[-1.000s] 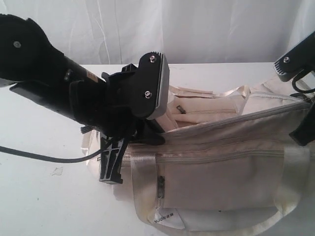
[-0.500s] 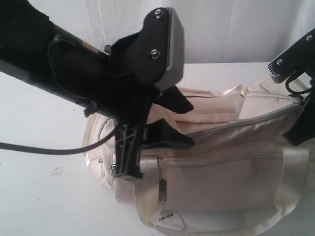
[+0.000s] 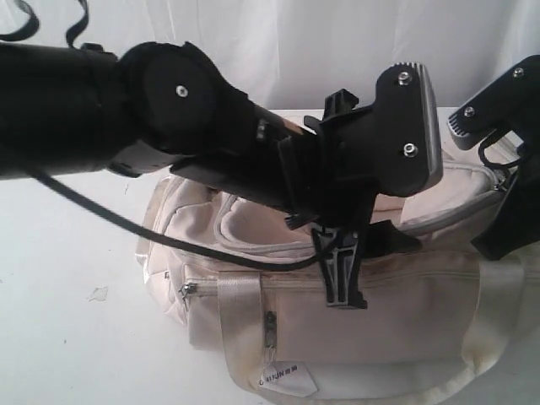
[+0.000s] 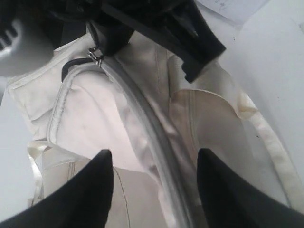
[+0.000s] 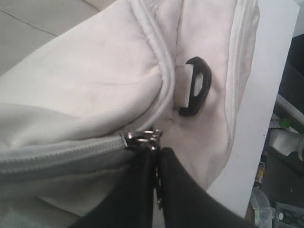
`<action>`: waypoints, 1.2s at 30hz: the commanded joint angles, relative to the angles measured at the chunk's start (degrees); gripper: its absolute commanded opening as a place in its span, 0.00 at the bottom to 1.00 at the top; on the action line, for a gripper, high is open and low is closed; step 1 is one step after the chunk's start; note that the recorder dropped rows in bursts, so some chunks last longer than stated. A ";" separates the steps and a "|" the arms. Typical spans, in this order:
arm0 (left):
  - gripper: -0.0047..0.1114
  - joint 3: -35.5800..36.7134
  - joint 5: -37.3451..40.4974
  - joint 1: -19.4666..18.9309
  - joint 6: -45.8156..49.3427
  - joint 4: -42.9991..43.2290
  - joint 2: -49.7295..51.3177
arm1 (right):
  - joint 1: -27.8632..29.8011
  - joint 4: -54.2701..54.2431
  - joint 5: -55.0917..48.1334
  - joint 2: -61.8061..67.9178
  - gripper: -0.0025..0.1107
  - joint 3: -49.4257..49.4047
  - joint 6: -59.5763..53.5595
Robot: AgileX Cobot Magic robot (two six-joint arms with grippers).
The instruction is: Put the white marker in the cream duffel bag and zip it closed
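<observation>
The cream duffel bag [image 3: 380,329] lies on the white table, and its grey top zipper [image 4: 142,118] looks open along the stretch I see. My left gripper [image 4: 154,152] hovers open just above that zipper, one finger on each side, holding nothing. In the exterior view the left gripper [image 3: 363,261] hangs over the bag's middle. My right gripper [image 5: 156,154] is shut on the metal zipper pull [image 5: 142,137] at the bag's right end, beside a black plastic loop [image 5: 197,85]. In the exterior view the right gripper [image 3: 506,228] sits at that end. The white marker is out of view.
The left arm [image 3: 169,126] spans the view above the bag, trailing a black cable [image 3: 126,228] over the table. A white label [image 3: 283,380] and a front pocket zipper [image 3: 190,289] face the camera. A small scrap [image 3: 97,294] lies on the table at the left.
The left arm has swung right across the bag, its gripper going from the bag's left end to above its middle. The bag's top opening is still open. The right gripper has barely moved.
</observation>
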State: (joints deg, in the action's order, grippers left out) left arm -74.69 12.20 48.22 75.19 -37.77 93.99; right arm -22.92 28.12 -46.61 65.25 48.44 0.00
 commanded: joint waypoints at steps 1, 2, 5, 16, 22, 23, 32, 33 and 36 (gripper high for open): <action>0.53 -3.38 -1.05 1.15 0.00 -2.28 3.78 | 0.37 -0.70 1.62 -0.12 0.02 0.15 -1.37; 0.53 -4.07 -1.05 1.47 0.00 -3.03 4.59 | 0.37 -0.70 1.75 -0.12 0.02 0.15 -1.30; 0.53 -5.80 -1.05 2.72 0.00 -4.03 6.39 | 0.37 -0.70 1.75 -0.12 0.02 0.15 -1.62; 0.52 -8.37 -4.77 3.49 0.00 -3.93 11.42 | 0.37 -0.74 1.49 -2.52 0.02 0.15 -2.80; 0.14 -8.37 -5.71 3.49 0.00 -3.73 12.65 | 0.37 -0.74 0.67 -4.07 0.02 0.15 -4.35; 0.06 -8.37 -5.71 3.49 0.00 -3.73 12.65 | 0.37 -0.74 0.55 -4.07 0.02 0.15 -4.48; 0.04 -8.37 0.10 3.49 0.00 -3.73 12.65 | 0.37 6.09 3.31 -3.64 0.02 0.15 -5.37; 0.04 -8.37 0.26 3.49 0.00 -3.73 12.65 | 0.37 6.59 3.74 -3.45 0.02 0.15 -5.37; 0.04 -8.37 0.85 3.49 0.00 -3.73 12.65 | 0.46 10.10 5.13 -2.25 0.02 0.15 -5.47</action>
State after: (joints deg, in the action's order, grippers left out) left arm -83.51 7.52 51.49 75.81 -40.87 105.91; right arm -22.59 31.65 -46.64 62.60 48.34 -4.12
